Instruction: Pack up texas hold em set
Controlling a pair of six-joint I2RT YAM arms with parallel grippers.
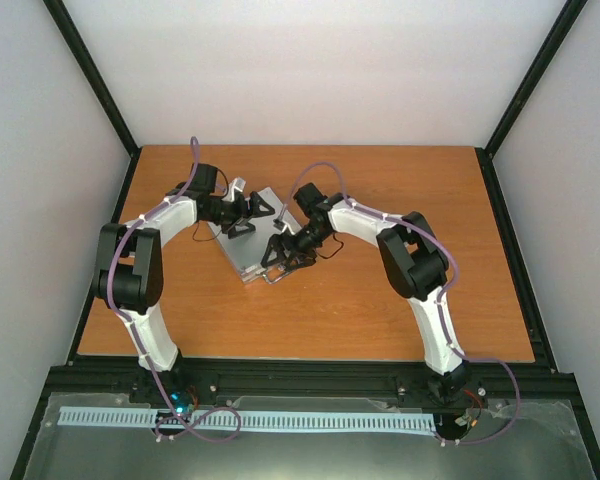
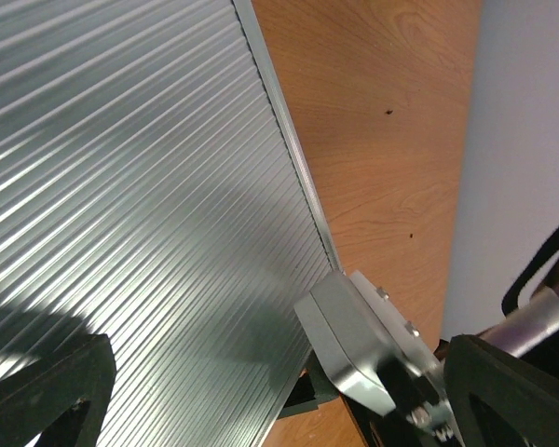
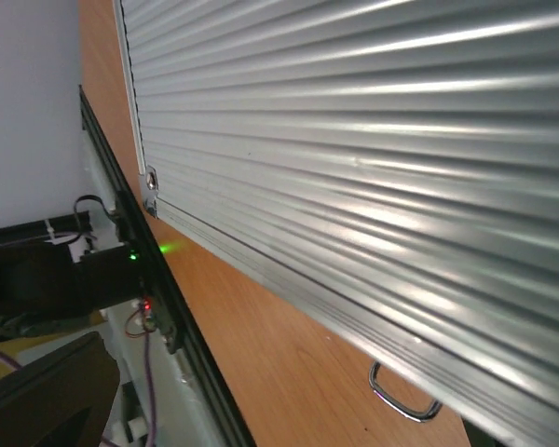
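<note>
The left gripper (image 1: pixel 242 220) shows its fingers (image 2: pixel 47 396) in the lower corners, spread wide and empty. The right gripper (image 1: pixel 285 257) gapes too (case (image 1: pixel 238 250) already shut), both likely poised for latching.

closed ribbed silver aluminium case (image 1: pixel 242 250) flat on the wooden table (image 1: pixel 380 310)
turned askew to the table's edges; a small metal loop (image 3: pixel 402 399) sits at one side.

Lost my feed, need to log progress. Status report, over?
Left gripper open, right gripper open, both over the case. Case shut, flat on table. Nothing blocking.
</note>
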